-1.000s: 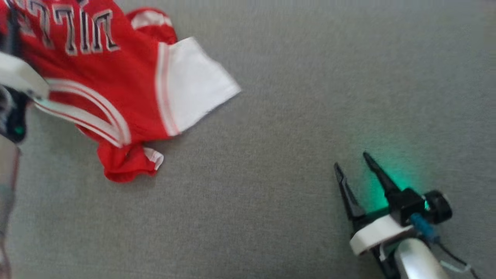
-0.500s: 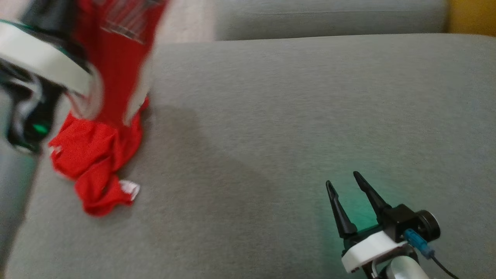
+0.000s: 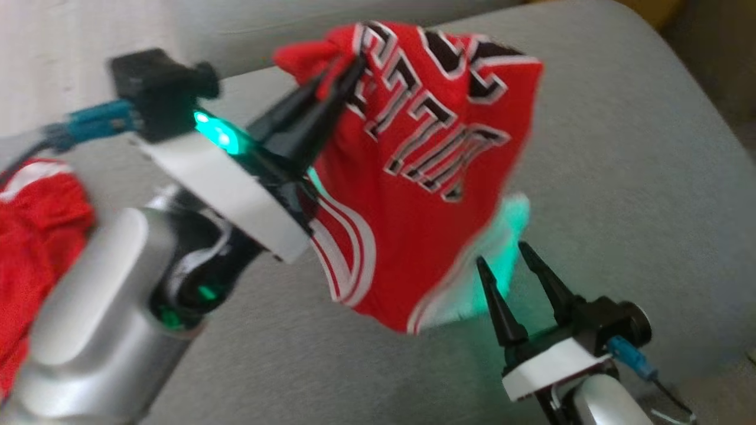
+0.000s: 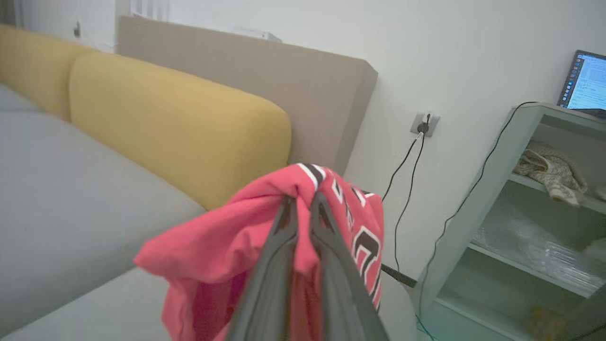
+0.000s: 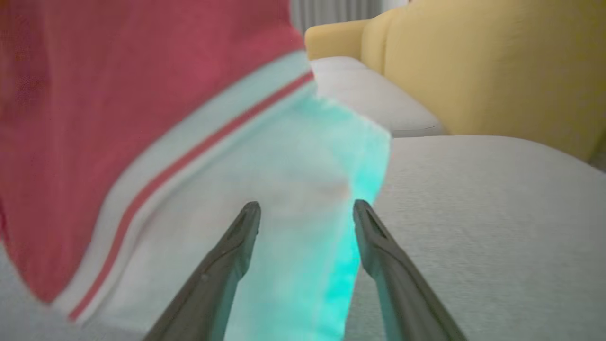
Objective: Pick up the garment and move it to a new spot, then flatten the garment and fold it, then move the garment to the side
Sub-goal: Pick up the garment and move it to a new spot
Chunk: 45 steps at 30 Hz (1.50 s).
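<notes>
The garment (image 3: 425, 177) is a red jersey with white trim and black-and-white lettering. It hangs in the air over the grey sofa seat (image 3: 620, 147), pinched at a bunched fold by my left gripper (image 3: 345, 74), which is shut on it. In the left wrist view the dark fingers (image 4: 284, 246) close on the red cloth (image 4: 222, 246). My right gripper (image 3: 502, 254) stands open at the lower right, just below the jersey's hanging white hem. The right wrist view has the hem (image 5: 265, 180) in front of the open fingertips (image 5: 248, 222), lit green.
More red fabric (image 3: 35, 236) lies at the far left behind my left forearm. Yellow back cushions (image 4: 180, 123) line the sofa. A wall socket with cables (image 4: 423, 125) and a pale shelf unit (image 4: 521, 213) stand beyond the sofa's end.
My left gripper has lifted the jersey off the seat and swung it rightward, above the right gripper. The head camera has also shifted. The right gripper stays open.
</notes>
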{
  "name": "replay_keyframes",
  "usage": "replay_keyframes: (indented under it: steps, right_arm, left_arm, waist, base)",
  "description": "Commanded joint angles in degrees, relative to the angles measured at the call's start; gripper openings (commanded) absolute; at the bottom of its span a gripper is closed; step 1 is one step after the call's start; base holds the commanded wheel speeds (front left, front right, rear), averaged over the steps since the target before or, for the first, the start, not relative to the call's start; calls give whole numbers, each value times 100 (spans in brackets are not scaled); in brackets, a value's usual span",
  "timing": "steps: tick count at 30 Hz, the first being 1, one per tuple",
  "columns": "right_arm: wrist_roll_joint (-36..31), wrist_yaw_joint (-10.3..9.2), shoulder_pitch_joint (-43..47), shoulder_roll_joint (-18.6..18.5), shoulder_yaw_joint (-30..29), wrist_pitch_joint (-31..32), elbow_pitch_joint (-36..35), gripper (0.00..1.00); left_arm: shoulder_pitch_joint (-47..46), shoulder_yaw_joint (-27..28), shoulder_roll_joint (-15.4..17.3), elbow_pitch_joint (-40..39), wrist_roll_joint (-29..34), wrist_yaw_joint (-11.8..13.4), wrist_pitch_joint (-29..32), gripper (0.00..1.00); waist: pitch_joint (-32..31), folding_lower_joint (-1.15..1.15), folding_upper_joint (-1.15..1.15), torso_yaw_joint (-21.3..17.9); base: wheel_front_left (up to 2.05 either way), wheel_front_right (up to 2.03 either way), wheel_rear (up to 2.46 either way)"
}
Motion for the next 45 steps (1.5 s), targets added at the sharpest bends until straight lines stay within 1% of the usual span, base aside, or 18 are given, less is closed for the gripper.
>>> replay_keyframes:
  steps: [1, 3, 7, 13, 14, 15, 16, 17, 20, 22, 24, 25, 28, 33, 36, 39, 42, 45]
  right_arm:
    - [50, -5, -257, 15, 158, -20, -223, 100]
    - [115, -5, -288, 15, 191, -20, -267, 100]
    - [220, -5, -327, 15, 250, -20, -332, 100]
    - [330, -5, -404, 16, 304, -20, -411, 100]
    - [339, -5, -413, 16, 303, -20, -424, 100]
    - [344, -5, -417, 16, 298, -20, -438, 100]
    - [338, -5, -421, 16, 297, -20, -452, 100]
    - [317, -5, -424, 16, 297, -20, -465, 100]
    - [218, -5, -420, 16, 227, -20, -496, 100]
    - [71, -5, -394, 16, 187, -20, -511, 100]
    - [-53, -5, -325, 16, 99, -20, -531, 100]
    - [-53, -5, -325, 16, 99, -20, -531, 100]
    - [-263, -5, -207, 16, -111, -20, -615, 100]
    - [-602, -5, 9, 16, -468, -20, -777, 100]
    - [-724, -5, 178, 16, -654, -20, -834, 100]
    - [-876, -5, 365, 16, -822, -20, -837, 100]
    - [-974, -5, 536, 16, -957, -20, -810, 100]
    - [-977, -5, 683, 16, -1067, -20, -761, 100]
  left_arm:
    - [-212, 222, 76, -17, -27, 33, -5, 0]
    - [-248, 94, 59, 364, 181, 43, -28, 0]
    - [-265, -59, -93, 1490, 458, 17, -295, 0]
    - [-388, -162, -312, 3332, 904, -58, -1038, 0]
    - [-421, -148, -360, 3595, 985, -39, -1236, 9]
    - [-455, -149, -405, 3832, 1077, -32, -1442, 42]
    - [-488, -169, -433, 4045, 1201, -21, -1661, 67]
    - [-500, -192, -458, 4259, 1303, 9, -1832, 100]
    - [-457, -222, -565, 4752, 1433, 16, -2280, 100]
    - [-331, -282, -567, 4941, 1584, 29, -2653, 100]
    - [-43, -230, -658, 4999, 1528, 54, -3035, 100]
    - [-43, -230, -658, 4999, 1528, 54, -3035, 100]
    - [475, -195, -717, 4880, 1514, 142, -3472, 100]
    - [1457, -27, -764, 4296, 1661, 475, -3739, 100]
    - [2059, 270, -815, 3635, 1973, 697, -3757, 100]
    - [2697, 542, -845, 3031, 2558, 855, -3759, 100]
    - [3285, 888, -993, 2629, 2972, 892, -3760, 100]
    - [3753, 1238, -1161, 2471, 3315, 888, -3760, 100]
  waist:
    - [193, 0, 0, -435]
    - [267, 0, 0, -626]
    - [428, 0, 0, -923]
    - [645, 0, 0, -1111]
    - [666, 0, 0, -1111]
    - [686, 0, 0, -1103]
    - [698, 0, 0, -1089]
    - [699, 0, 0, -1069]
    - [646, 0, 0, -944]
    - [524, 0, 0, -863]
    - [359, 0, 0, -751]
    - [359, 0, 0, -751]
    - [128, 0, 0, -517]
    - [-182, 0, 0, -19]
    - [-324, 0, 0, 267]
    - [-449, 0, 0, 547]
    - [-537, 0, 0, 780]
    - [-609, 0, 0, 981]
  base:
    - [0, 0, 0]
    - [0, 0, 0]
    - [0, 0, 0]
    - [0, 0, 0]
    - [0, 0, 0]
    - [0, 0, 0]
    - [0, 0, 0]
    - [0, 0, 0]
    - [0, 0, 0]
    - [0, 0, 0]
    - [0, 0, 0]
    - [0, 0, 0]
    - [0, 0, 0]
    - [0, 0, 0]
    - [0, 0, 0]
    - [0, 0, 0]
    - [0, 0, 0]
    - [0, 0, 0]
